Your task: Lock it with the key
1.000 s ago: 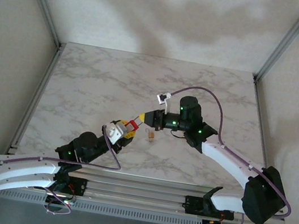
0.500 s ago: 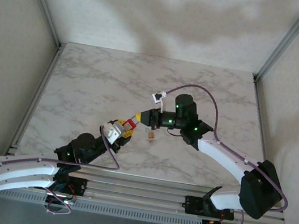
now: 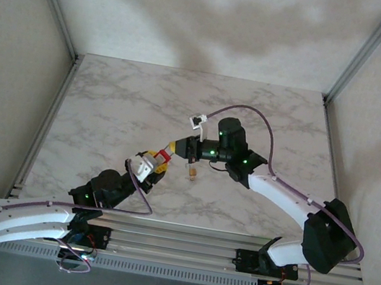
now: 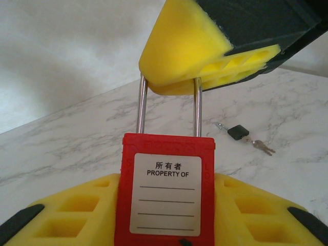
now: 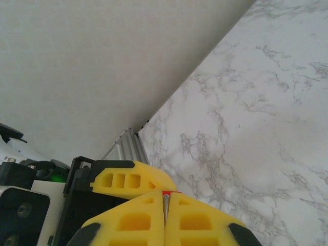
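Yellow pads point(image 5: 197, 223) of the right gripper point(image 5: 165, 209) are pressed tight together on the steel shackle point(image 4: 197, 107) — a pinch right at the top of the loop. Its own wrist camera gives the proof, a sliver of metal caught in the seam. Just below, the left gripper point(image 3: 155, 163) clamps the red padlock point(image 4: 165, 189) by the sides of its body, holding it up off the marble table point(image 3: 110, 100) between the two arms. The split looks sensible: one gripper steadies the body while the other controls the shackle. Whether the shackle is fully seated, I can't tell. From the left wrist camera come the "PROPERTY OF" label and both shackle legs rising into the right gripper. It also picks out the keys point(image 4: 241, 134) — black-headed, on a ring, lying on the table beyond the lock. The overhead view places them near the right wrist, apart from both grippers. By my reading, one gripper has to let go to fetch them.
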Action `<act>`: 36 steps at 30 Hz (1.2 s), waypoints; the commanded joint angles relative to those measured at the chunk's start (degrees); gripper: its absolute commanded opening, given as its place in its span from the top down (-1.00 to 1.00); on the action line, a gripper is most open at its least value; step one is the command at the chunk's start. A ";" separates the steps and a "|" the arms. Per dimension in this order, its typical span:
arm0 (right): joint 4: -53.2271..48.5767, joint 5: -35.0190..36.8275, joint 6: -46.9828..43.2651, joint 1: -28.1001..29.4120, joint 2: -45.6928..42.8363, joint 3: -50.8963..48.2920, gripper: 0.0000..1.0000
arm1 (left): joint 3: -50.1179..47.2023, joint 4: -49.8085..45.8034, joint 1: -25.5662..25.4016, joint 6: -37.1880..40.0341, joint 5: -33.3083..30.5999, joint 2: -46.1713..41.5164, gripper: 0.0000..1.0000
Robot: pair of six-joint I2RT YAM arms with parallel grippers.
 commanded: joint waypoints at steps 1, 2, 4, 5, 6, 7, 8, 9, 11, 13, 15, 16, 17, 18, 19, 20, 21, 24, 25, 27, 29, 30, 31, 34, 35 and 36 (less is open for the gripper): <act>-7.91 -4.98 -2.57 5.55 2.72 -0.18 1.00 | 2.37 13.08 0.11 -1.75 0.84 -2.43 1.00; -8.08 -5.10 -2.78 5.93 3.03 -0.03 1.00 | 2.28 13.21 0.09 -1.85 0.61 -2.54 1.00; -9.37 -4.81 -3.78 6.66 3.57 0.80 1.00 | 2.22 13.39 0.29 -1.88 0.50 -2.85 1.00; -10.60 -4.45 -4.67 6.86 3.72 1.28 1.00 | 2.19 13.63 0.22 -2.01 0.35 -3.02 1.00; -11.45 -4.24 -5.26 7.17 3.82 1.61 1.00 | 2.20 13.73 0.24 -2.13 0.25 -3.20 1.00; -11.71 -4.31 -5.53 7.24 4.06 1.72 1.00 | 2.03 14.15 0.22 -2.35 -0.12 -3.52 1.00; -11.73 -4.74 -5.55 7.37 4.35 1.87 1.00 | 1.85 14.67 0.30 -2.45 -0.37 -3.85 1.00; -12.00 -5.17 -5.53 7.43 4.49 2.10 1.00 | 1.84 15.03 0.38 -2.68 -0.54 -4.23 1.00; -12.78 -5.08 -6.10 7.45 4.49 2.42 1.00 | 1.74 15.37 0.57 -2.98 -0.83 -4.99 1.00; -12.94 -5.25 -6.36 7.49 4.54 2.36 1.00 | 1.75 15.76 0.71 -3.66 -0.70 -5.65 1.00; -12.52 -6.06 -6.23 7.86 5.02 2.47 1.00 | 1.83 16.19 0.91 -4.41 0.09 -6.29 1.00; -12.71 -6.02 -6.38 8.10 5.31 2.75 1.00 | 2.09 16.34 0.92 -4.75 0.33 -6.37 1.00; -13.14 -5.99 -6.89 8.57 5.62 3.02 1.00 | 2.26 16.38 1.01 -5.07 0.41 -6.53 1.00; -13.67 -5.93 -7.38 8.86 5.86 3.32 1.00 | 2.33 16.44 1.09 -5.38 0.61 -6.67 1.00; -14.41 -5.93 -7.88 9.28 6.18 3.69 1.00 | 2.39 16.47 1.34 -5.50 0.93 -6.92 1.00; -14.88 -5.83 -8.20 9.61 6.57 3.99 1.00 | 2.45 16.23 1.51 -5.62 1.34 -7.18 1.00; -15.43 -5.74 -8.62 9.90 6.83 4.34 1.00 | 2.59 15.97 1.62 -5.70 1.36 -7.33 1.00; -16.92 -4.78 -9.54 10.20 7.38 5.06 1.00 | 3.02 15.20 1.95 -5.99 1.45 -7.85 1.00; -17.07 -4.96 -9.69 10.20 7.46 5.07 1.00 | 3.14 14.94 2.06 -6.25 1.40 -8.00 1.00; -17.23 -6.22 -9.84 10.34 7.97 5.30 1.00 | 3.41 14.63 2.26 -6.19 1.63 -8.18 1.00; -18.39 -6.47 -10.46 10.61 8.51 5.97 1.00 | 3.42 14.86 2.52 -6.36 1.28 -8.43 1.00; -18.83 -6.43 -10.68 10.66 8.74 6.18 1.00 | 3.33 14.93 2.74 -6.36 1.34 -8.52 1.00; -19.19 -6.34 -10.87 10.69 8.87 6.35 1.00 | 3.33 14.89 2.81 -6.36 1.28 -8.57 1.00; -19.81 -5.43 -11.34 10.71 8.57 6.49 1.00 | 3.16 14.65 3.08 -6.45 1.01 -8.74 1.00; -19.83 -4.52 -11.24 10.74 8.23 6.49 1.00 | 3.11 14.62 3.03 -6.54 0.93 -8.71 1.00; -19.71 -4.02 -11.16 10.67 7.88 6.39 1.00 | 3.08 14.54 3.11 -6.70 0.98 -8.70 1.00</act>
